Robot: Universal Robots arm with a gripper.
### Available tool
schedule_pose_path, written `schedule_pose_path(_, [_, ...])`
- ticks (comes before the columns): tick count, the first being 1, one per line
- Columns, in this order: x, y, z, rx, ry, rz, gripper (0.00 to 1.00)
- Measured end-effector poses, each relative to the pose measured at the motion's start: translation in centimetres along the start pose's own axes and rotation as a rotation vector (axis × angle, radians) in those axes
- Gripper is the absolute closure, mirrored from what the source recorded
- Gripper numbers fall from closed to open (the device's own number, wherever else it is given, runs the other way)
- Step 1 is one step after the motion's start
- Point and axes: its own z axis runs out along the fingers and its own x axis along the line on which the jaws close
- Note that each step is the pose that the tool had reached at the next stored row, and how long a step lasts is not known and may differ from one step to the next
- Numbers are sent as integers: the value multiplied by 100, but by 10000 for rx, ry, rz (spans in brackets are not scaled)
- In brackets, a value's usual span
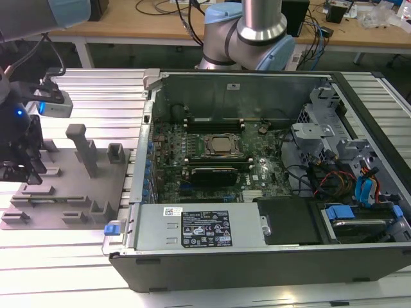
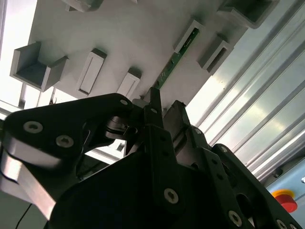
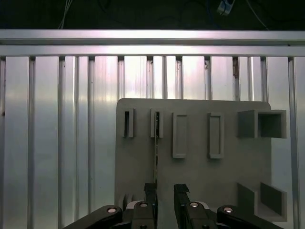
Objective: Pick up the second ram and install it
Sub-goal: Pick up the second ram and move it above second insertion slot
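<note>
"Now, where does the second ram (image 2: 177,56) stand?" asks the auditor.

"On edge in the grey fixture plate (image 3: 205,186), with its far end seated in a narrow slot block (image 3: 161,121). It is not lifted. The plate lies on the ribbed aluminium bench (image 3: 57,119), right beside the open computer case (image 1: 257,256) on the exterior view's right."

"And the pincer (image 3: 165,192)?"

"Released, holding nothing. A gap shows between its fingers (image 3: 181,193) in both wrist views. It hangs just over the stick's near end."

"Risks?"

"This is judgement, not observation. In the first wrist view the stick lines up with the inner face of one finger, not with the middle of the gap. A descent from that offset could land that finger on the board's top edge, bending it or jamming it in its slot. A one-sided closure could also tilt the stick, so that it leaves the fixture skewed and seats crooked at installation."
</note>
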Motion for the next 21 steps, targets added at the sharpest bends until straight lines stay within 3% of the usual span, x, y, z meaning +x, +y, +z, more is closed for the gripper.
schedule_pose_path(9, [37, -7, 152, -1, 0, -1, 72])
schedule_pose_path(21, [40, -13, 287, 0, 0, 0, 72])
